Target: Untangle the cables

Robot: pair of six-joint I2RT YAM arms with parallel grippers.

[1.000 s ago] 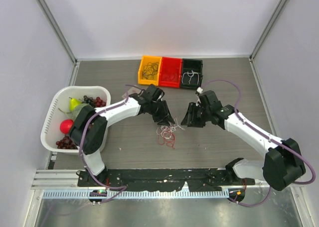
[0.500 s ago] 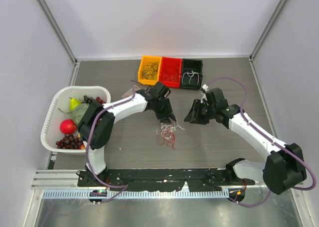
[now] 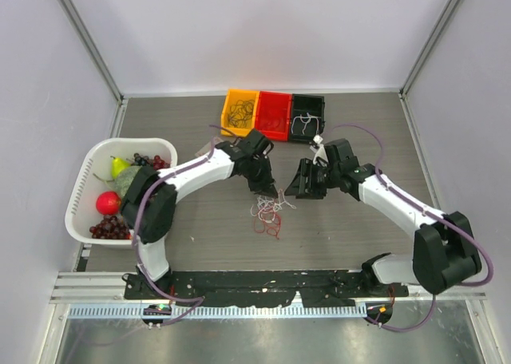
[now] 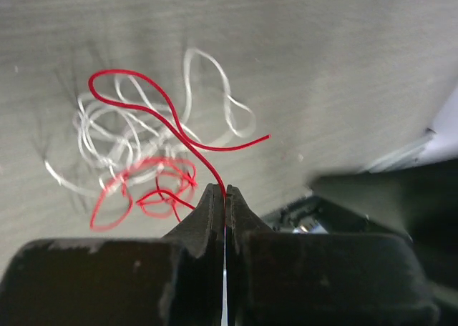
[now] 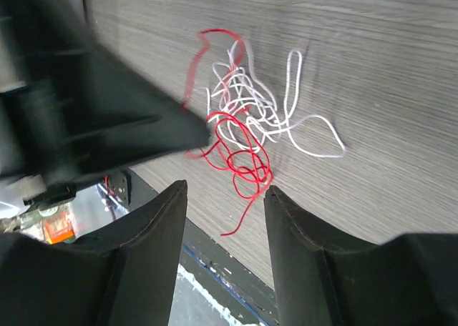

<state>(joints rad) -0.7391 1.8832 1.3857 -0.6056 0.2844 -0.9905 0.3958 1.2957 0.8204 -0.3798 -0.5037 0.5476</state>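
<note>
Cables [image 3: 267, 212]: a small loose tangle lying on the worktop [image 3: 359, 236], about mid-width, a little nearer the near edge than the far one. Two colours make it out: the red cable [image 4: 175, 122] and the white cable [image 4: 207, 61], loops crossing over each other. No black strand can be told in the tangle.

One length of the red cable rises off the heap in a long curve and ends at the left gripper [image 4: 225, 194]. Its fingers [image 4: 211, 211] are pressed together with that red strand pinched between the tips. From above, the left gripper [image 3: 267, 190] sits at the far edge of the tangle.

Right gripper [image 5: 225, 190]: fingers [image 5: 154, 226] spread apart, nothing between them, hanging above the worktop. In its wrist view the red cable [image 5: 243, 151] and white cable [image 5: 293, 76] lie beyond the tips. From above, the right gripper [image 3: 299, 184] is just to the right of the tangle, apart from it.

At the far edge, side by side and touching: orange bin [image 3: 239, 112], red bin [image 3: 273, 115], black bin [image 3: 307, 116], the orange and black ones with wire loops inside, the red one empty. White basket [image 3: 88, 168] with fruit stands at the left edge.
</note>
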